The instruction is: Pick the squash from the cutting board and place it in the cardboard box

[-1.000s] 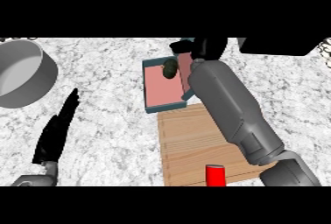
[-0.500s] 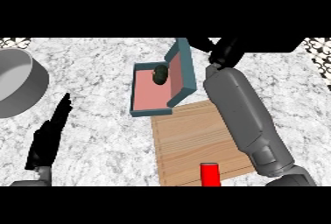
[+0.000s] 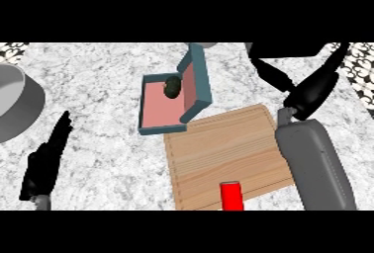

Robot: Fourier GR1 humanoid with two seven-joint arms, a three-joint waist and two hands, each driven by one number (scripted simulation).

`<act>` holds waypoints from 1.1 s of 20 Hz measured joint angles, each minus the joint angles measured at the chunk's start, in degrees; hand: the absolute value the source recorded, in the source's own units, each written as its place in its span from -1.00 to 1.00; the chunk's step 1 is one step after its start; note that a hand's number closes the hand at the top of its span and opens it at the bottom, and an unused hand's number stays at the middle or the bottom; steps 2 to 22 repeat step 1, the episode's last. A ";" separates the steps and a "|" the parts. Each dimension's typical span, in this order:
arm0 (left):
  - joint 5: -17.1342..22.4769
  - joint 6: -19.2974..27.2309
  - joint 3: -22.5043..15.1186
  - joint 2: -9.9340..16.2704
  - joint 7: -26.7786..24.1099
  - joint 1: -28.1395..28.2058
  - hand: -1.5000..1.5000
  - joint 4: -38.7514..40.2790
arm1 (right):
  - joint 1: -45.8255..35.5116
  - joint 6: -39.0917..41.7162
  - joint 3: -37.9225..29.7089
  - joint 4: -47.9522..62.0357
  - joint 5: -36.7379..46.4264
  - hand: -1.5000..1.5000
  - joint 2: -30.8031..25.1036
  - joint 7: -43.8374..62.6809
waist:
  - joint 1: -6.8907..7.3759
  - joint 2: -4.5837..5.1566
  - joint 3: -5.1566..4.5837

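The squash (image 3: 173, 87) lies in the box (image 3: 191, 109) — well left of the right hand (image 3: 306, 74), whose fingers are spread wide, holding nothing. Best to withdraw upward, clear of the raised lid — left hand (image 3: 45, 165) rests open.

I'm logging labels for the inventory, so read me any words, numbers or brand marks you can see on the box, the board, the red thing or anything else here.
None: no readable text, number or sign shows anywhere.
Box: plain teal walls, pink inside, no print.
Board: bare wood grain.
Red cylinder: plain red, no label.
Squash: dark, unmarked.
Grey pot: unmarked.
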 measured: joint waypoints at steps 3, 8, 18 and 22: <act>-0.17 0.11 -0.02 -0.14 0.02 -0.32 0.00 0.21 | 3.01 0.88 0.50 -3.95 0.12 -1.00 -0.66 0.67 | -0.01 0.06 -0.01; -0.17 0.11 -0.02 -0.14 0.02 -0.32 0.00 0.21 | 3.01 0.88 0.50 -3.95 0.12 -1.00 -0.66 0.67 | -0.01 0.06 -0.01; -0.17 0.11 -0.02 -0.14 0.02 -0.32 0.00 0.21 | 3.01 0.88 0.50 -3.95 0.12 -1.00 -0.66 0.67 | -0.01 0.06 -0.01; -0.17 0.11 -0.02 -0.14 0.02 -0.32 0.00 0.21 | 3.01 0.88 0.50 -3.95 0.12 -1.00 -0.66 0.67 | -0.01 0.06 -0.01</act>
